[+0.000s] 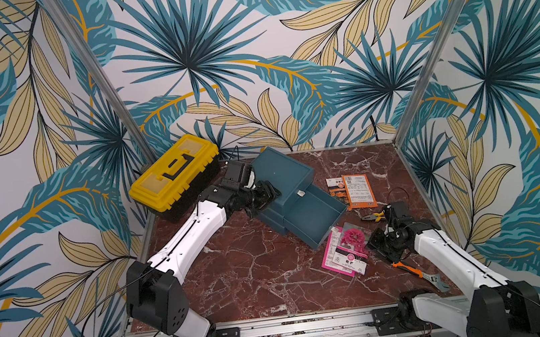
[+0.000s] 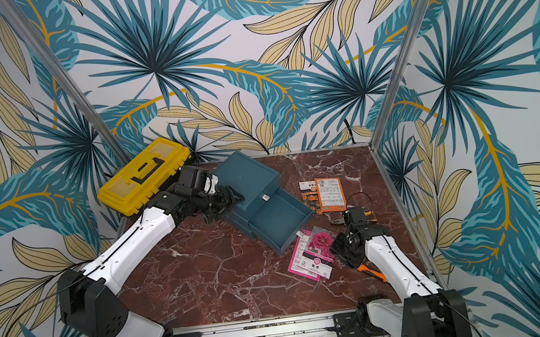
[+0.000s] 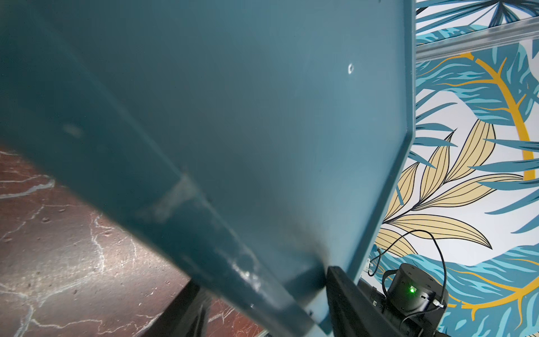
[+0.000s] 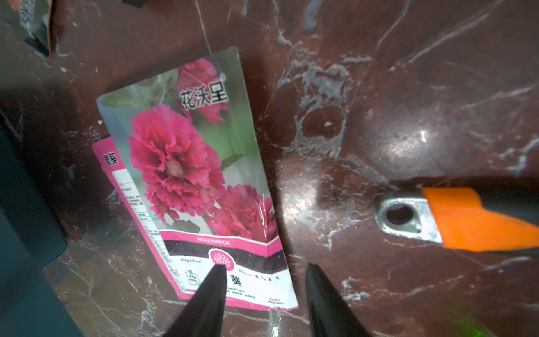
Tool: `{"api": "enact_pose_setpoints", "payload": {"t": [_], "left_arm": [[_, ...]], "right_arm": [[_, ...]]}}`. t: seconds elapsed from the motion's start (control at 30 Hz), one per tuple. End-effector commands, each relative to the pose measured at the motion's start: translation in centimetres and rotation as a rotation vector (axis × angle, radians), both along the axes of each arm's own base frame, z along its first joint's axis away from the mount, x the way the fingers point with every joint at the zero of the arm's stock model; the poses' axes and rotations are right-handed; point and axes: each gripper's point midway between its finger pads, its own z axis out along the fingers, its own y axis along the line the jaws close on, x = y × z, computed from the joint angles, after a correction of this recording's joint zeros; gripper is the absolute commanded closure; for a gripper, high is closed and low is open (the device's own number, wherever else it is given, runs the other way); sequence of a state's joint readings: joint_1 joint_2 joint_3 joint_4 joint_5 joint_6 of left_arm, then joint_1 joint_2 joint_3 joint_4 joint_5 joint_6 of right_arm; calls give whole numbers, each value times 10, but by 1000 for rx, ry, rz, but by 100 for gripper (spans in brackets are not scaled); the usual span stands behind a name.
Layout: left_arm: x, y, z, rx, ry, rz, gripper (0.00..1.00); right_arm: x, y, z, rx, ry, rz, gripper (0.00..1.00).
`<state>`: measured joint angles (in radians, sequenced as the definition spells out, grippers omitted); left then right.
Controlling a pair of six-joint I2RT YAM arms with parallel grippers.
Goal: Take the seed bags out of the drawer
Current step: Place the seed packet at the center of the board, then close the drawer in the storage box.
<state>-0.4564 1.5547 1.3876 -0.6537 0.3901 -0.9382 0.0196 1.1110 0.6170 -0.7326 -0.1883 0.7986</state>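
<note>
Red-brown marble bench (image 1: 241,285). Dark-teal plastic drawer cabinet (image 1: 281,171) near far edge, one drawer (image 1: 312,211) pulled out toward right. Two flat orange seed bags (image 1: 358,190) overlap near right edge. Two flat magenta flower-print seed bags (image 1: 344,250) overlap on bench, just beside drawer's front corner. Right gripper (image 4: 265,267) over magenta pair, jaws partly apart, holding nothing. Left gripper (image 1: 266,195) clamped on cabinet's side edge.
</note>
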Motion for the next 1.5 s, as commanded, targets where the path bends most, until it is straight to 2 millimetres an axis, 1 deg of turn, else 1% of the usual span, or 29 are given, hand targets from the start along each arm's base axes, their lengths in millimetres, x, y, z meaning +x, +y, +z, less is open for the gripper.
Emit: {"api": "enact_pose_setpoints", "payload": {"t": [0.0, 0.07, 0.13, 0.23, 0.3, 0.4, 0.57, 0.83, 0.93, 1.1, 1.13, 1.23, 1.37, 1.47], "left_arm": [[-1, 0, 14, -17, -36, -13, 34], [-2, 0, 14, -15, -37, -13, 34], [-2, 2, 14, -12, -35, -10, 34], [-2, 2, 14, -10, -35, -7, 34], [-3, 3, 13, -9, -32, -6, 34], [-3, 3, 13, -9, -31, -3, 34], [-2, 3, 14, -10, -33, 2, 34], [-4, 6, 16, -6, -37, 13, 34], [-5, 8, 17, 0, -39, 19, 34], [-7, 10, 17, 3, -36, 23, 34], [-8, 11, 16, 6, -36, 24, 34], [-9, 13, 16, 11, -37, 29, 34], [-11, 16, 18, 18, -39, 37, 34], [-13, 18, 18, 26, -39, 39, 33]], "right_arm": [[6, 1, 10, 2, -37, 12, 52], [20, 10, 22, 55, -101, 22, 58], [34, 20, 34, 112, -156, 28, 67], [52, 34, 45, 183, -205, 27, 81], [64, 44, 49, 229, -224, 33, 87], [79, 60, 55, 261, -241, 60, 92], [102, 90, 66, 311, -259, 107, 94], [132, 114, 87, 383, -306, 107, 94], [142, 124, 89, 403, -306, 118, 94], [156, 156, 85, 458, -290, 144, 94], [162, 162, 89, 471, -312, 153, 94], [172, 178, 88, 510, -322, 150, 94], [188, 194, 88, 560, -337, 132, 94], [198, 202, 89, 570, -343, 133, 94]]}}
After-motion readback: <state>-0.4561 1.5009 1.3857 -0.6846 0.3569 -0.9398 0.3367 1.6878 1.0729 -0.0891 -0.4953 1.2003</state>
